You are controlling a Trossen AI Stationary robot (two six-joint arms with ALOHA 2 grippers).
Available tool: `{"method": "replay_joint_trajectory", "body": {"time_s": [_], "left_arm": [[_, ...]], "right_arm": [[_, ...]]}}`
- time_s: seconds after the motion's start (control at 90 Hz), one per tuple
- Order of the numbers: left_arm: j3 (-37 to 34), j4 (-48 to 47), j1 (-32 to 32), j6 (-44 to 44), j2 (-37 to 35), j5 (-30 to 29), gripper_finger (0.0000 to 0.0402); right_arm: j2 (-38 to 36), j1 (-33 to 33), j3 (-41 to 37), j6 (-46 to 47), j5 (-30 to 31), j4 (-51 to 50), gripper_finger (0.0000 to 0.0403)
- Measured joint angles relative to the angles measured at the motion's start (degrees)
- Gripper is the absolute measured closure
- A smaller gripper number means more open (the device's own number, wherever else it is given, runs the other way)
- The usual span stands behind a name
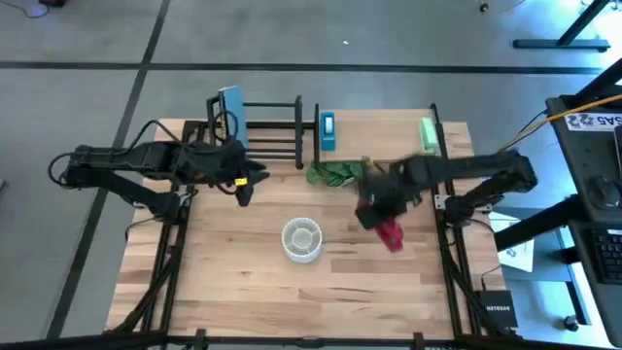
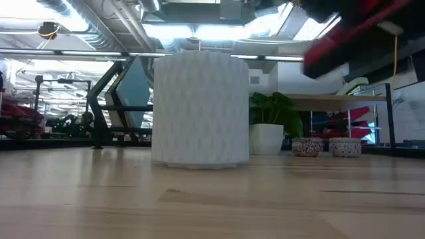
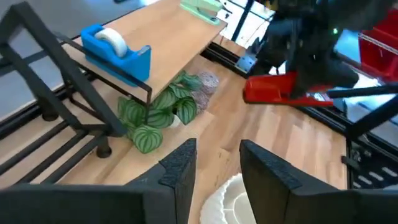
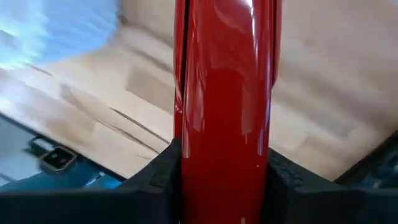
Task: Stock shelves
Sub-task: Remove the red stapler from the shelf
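On the wood shelf board (image 3: 180, 43): a blue tape dispenser (image 3: 115, 50) and a green item (image 3: 202, 9) are already placed.
Right end effector (image 1: 381, 216): clamped on a red stapler (image 4: 225, 106), carried above the desk (image 1: 243, 292).
Left end effector (image 3: 214, 168): fingers apart, empty, near the black rack (image 1: 267, 131).
Left to stock: stapler; white cup (image 1: 301, 239) judged likewise.

Arms: two
Racks (image 1: 267, 131): one
Shelf boards (image 3: 168, 46): one
Tape dispensers (image 1: 327, 131): one
Staplers: one red (image 1: 390, 234), one green (image 1: 428, 134)
White cups (image 1: 302, 239): one
Plants (image 1: 335, 174): one

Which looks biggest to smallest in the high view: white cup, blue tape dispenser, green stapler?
1. White cup
2. Blue tape dispenser
3. Green stapler
The dispenser and stapler look close in size, and both sit higher on the shelf board, so their order is unsure.
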Motion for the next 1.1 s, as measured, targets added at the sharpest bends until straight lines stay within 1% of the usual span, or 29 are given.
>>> {"method": "replay_joint_trajectory", "body": {"time_s": [0.067,0.156,0.344,0.411,0.533,0.711,0.844,0.9,0.978,1.1], "left_arm": [[0.0,0.0,0.0,0.6,0.0,0.4,0.0295],[0.0,0.0,0.0,1.0,0.0,0.7,0.0295],[0.0,0.1,0.0,1.5,0.0,1.8,0.0295],[0.0,0.0,0.0,0.6,0.0,2.0,0.0295],[0.0,0.1,0.0,0.0,0.0,2.0,0.0295],[0.0,0.1,0.0,-0.2,0.0,1.6,0.0295],[0.0,0.2,0.0,-0.7,0.0,1.1,0.0295],[0.0,0.2,0.0,-1.1,0.0,0.9,0.0295],[0.0,0.2,0.0,-1.7,0.0,0.4,0.0295],[0.0,0.1,0.0,-2.8,0.0,-1.0,0.0295]], "right_arm": [[0.0,4.5,-3.8,5.7,-1.2,2.1,0.0287],[0.0,9.9,-8.8,11.2,-4.1,4.5,0.0287],[-0.5,18.8,-18.3,18.3,-11.1,10.7,0.0287],[-1.5,21.6,-21.2,20.7,-12.2,12.1,0.0287],[-6.5,25.6,-26.5,28.4,-11.2,17.9,0.0287],[-17.6,31.2,-34.7,43.8,-3.1,20.1,0.0287],[-25.3,35.1,-38.9,52.6,0.9,20.1,0.0287],[-27.8,36.5,-40.7,55.2,1.1,20.0,0.0287],[-30.6,38.3,-43.4,58.0,-0.3,20.3,0.0287],[-33.3,39.2,-47.6,59.2,-2.6,22.4,0.0287]]}}
